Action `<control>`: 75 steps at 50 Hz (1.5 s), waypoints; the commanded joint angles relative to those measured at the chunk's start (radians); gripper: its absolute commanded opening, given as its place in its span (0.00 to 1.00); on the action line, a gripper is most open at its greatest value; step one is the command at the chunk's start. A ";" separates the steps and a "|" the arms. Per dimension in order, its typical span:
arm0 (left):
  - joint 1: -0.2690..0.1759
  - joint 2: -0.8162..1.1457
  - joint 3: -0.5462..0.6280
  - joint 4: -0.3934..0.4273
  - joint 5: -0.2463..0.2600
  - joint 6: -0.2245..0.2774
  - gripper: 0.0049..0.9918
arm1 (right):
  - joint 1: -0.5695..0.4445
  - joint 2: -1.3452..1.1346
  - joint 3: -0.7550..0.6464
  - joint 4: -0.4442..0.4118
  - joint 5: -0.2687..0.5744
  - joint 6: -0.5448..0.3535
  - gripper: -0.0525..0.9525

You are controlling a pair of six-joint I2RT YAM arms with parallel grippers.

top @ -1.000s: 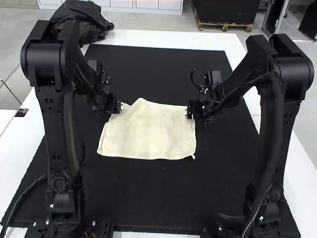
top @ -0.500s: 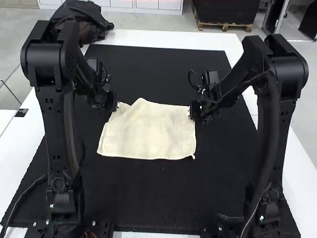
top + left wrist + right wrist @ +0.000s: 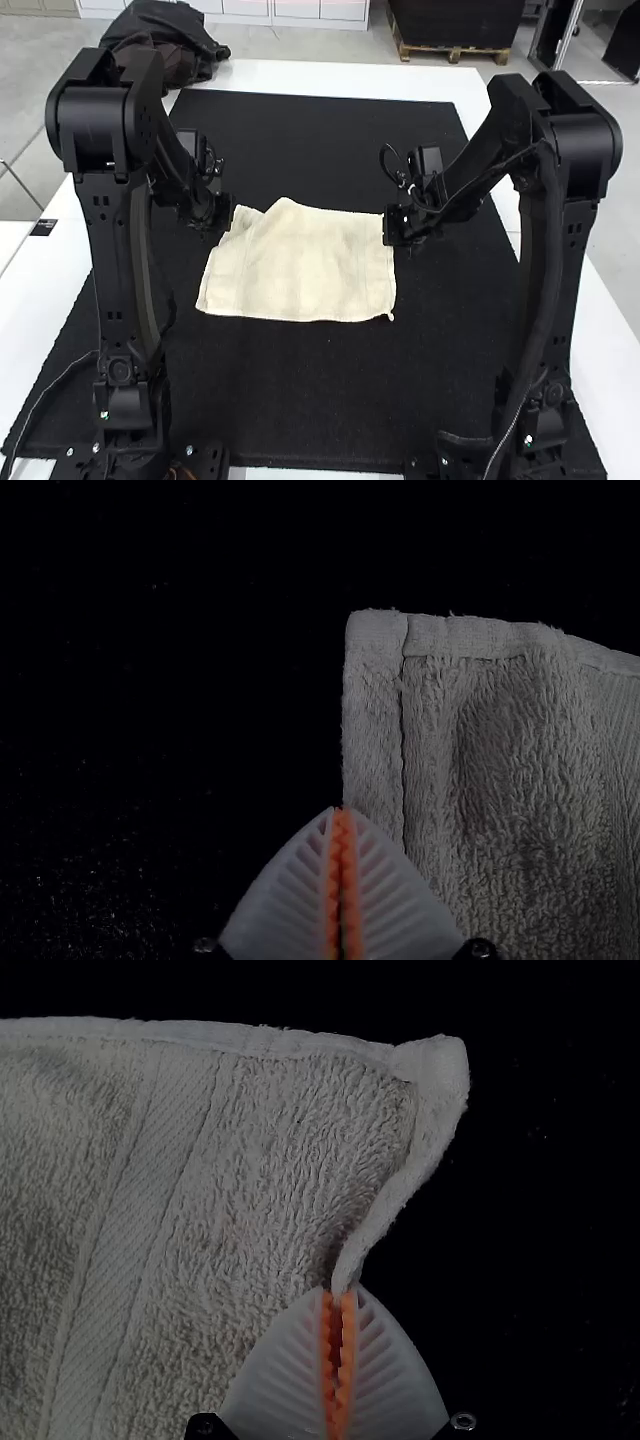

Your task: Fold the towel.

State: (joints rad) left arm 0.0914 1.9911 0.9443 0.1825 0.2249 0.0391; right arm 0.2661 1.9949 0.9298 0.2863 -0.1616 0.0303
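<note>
Towel (image 3: 300,270) on mat (image 3: 300,400), loosely spread. Pinched at one side edge in narrow right end effector (image 3: 340,1294), not held at the other by shut narrow left end effector (image 3: 342,812). Could slip free there from too shallow a bite, skewing the fold

Rectangular cream terry-cloth towel (image 3: 305,270): plain cream overall, duller grey-beige in wrist views; paler woven band (image 3: 135,1220) crossing pile, fine diagonal lines in it (subtle, but there). Pale hem (image 3: 230,1038) along towel's edge. Flat rectangular black mat (image 3: 300,395) under and around towel, solid colour. Smooth white tabletop (image 3: 330,76) beyond towel. Left gripper (image 3: 232,214), right gripper (image 3: 390,225), either side of towel: ribbed white fingers (image 3: 285,900), orange toothed pads (image 3: 346,1345).
</note>
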 commanded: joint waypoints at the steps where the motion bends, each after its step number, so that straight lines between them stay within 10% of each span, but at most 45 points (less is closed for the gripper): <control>1: 0.010 0.009 0.004 -0.031 0.007 -0.007 0.30 | 0.012 0.015 -0.039 -0.024 -0.059 -0.001 0.03; 16: 0.013 0.002 0.016 -0.072 0.008 -0.008 0.77 | 0.013 0.015 -0.040 -0.026 -0.061 0.003 0.03; 49: 0.073 -0.106 0.100 -0.149 0.008 -0.028 0.80 | 0.015 0.012 -0.055 -0.022 -0.065 -0.001 0.03; 75: 0.022 -0.126 0.088 -0.221 0.067 -0.028 0.80 | 0.019 0.012 -0.055 -0.026 -0.064 0.000 0.03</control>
State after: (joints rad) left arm 0.1223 1.8927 1.0309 -0.0387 0.2661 0.0174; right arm 0.2661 1.9930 0.9173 0.2996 -0.1619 0.0303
